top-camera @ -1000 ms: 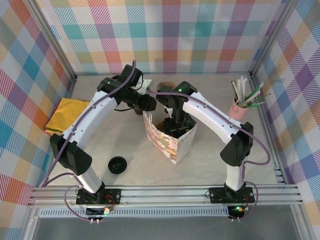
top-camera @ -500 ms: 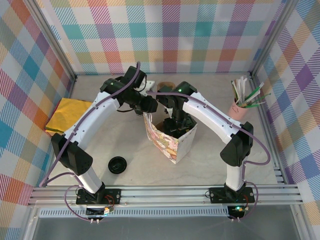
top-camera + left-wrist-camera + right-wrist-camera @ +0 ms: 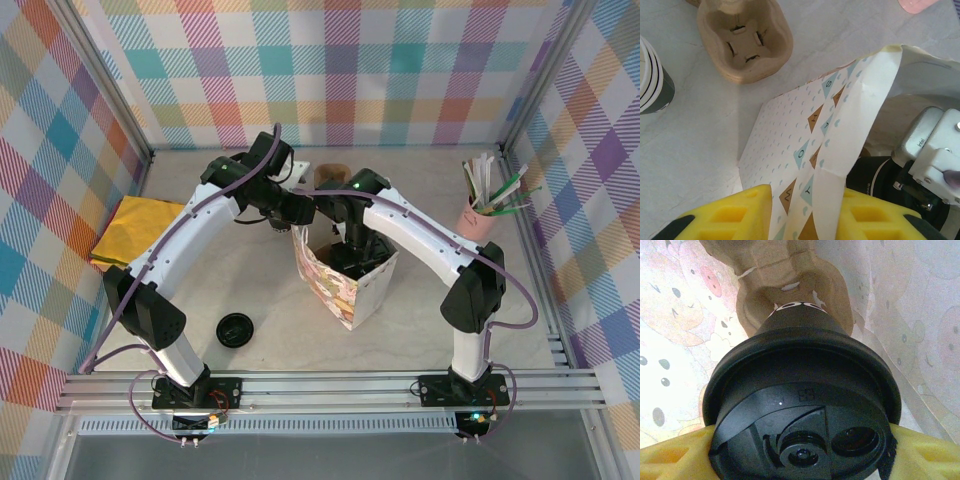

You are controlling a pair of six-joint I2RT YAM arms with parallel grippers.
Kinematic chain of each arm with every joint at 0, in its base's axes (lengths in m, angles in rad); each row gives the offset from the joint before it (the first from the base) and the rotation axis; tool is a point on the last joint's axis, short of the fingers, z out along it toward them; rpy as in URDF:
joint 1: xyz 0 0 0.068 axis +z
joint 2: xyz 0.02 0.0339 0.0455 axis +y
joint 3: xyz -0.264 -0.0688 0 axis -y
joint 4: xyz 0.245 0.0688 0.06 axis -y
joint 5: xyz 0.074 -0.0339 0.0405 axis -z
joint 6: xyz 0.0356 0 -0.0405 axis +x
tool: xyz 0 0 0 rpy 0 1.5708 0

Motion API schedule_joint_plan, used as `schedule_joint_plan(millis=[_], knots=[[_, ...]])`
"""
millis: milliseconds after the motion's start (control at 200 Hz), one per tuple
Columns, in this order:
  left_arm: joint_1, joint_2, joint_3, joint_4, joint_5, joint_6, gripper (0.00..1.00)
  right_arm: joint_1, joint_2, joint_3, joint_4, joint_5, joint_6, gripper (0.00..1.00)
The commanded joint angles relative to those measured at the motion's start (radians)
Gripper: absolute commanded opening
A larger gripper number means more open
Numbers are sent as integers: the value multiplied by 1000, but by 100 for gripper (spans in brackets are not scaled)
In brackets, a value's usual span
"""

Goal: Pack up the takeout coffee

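1. While the right wrist camera looks straight down, the takeout coffee (image 3: 802, 405), a small paper cup under a round black plastic lid, stands upright inside the bag; its dark lower body tapers towards a brown moulded-pulp cup carrier (image 3: 790, 285) at the bag's bottom; whether cup and carrier touch I cannot tell.
2. The right gripper (image 3: 800, 462) is clamped on that lid, a yellow finger pad (image 3: 675, 460) pressed against each side of the rim; seen from above, this gripper (image 3: 352, 248) reaches down through the bag's mouth.
3. The white paper bag (image 3: 340, 285), printed with small coloured pennants, stands open near the middle of the table; its walls surround the cup on every side.
4. The left gripper (image 3: 800, 220) is closed on the bag's upper edge, the paper pinched between its yellow fingers (image 3: 725, 215); overhead it (image 3: 300, 212) meets the bag's far left corner.
5. Beyond the bag a second pulp carrier (image 3: 745, 40) rests on the surface, wells facing up; near it, at the frame's edge, stands a white ringed cup (image 3: 652, 75) with a dark lower band.
6. The pale marbled tabletop (image 3: 270, 300) also bears a loose flat black lid (image 3: 235, 329) near the left arm's base; a folded yellow sheet (image 3: 135, 230) lies at the left edge; a pink cup of stirrers (image 3: 482, 205) stands far right.
7. Pastel plaid walls (image 3: 330, 70) enclose the table on three sides; an aluminium rail (image 3: 330, 385) runs along the near edge, carrying both arm bases.
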Motion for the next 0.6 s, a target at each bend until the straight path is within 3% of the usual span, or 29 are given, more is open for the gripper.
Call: schedule_joint_plan(millis=[0, 595], knots=[[-12, 5, 16, -21, -7, 10, 33, -6, -32, -10, -152, 15, 1, 71], [-12, -7, -4, -19, -11, 1, 34, -5, -22, -32, -143, 32, -13, 71]])
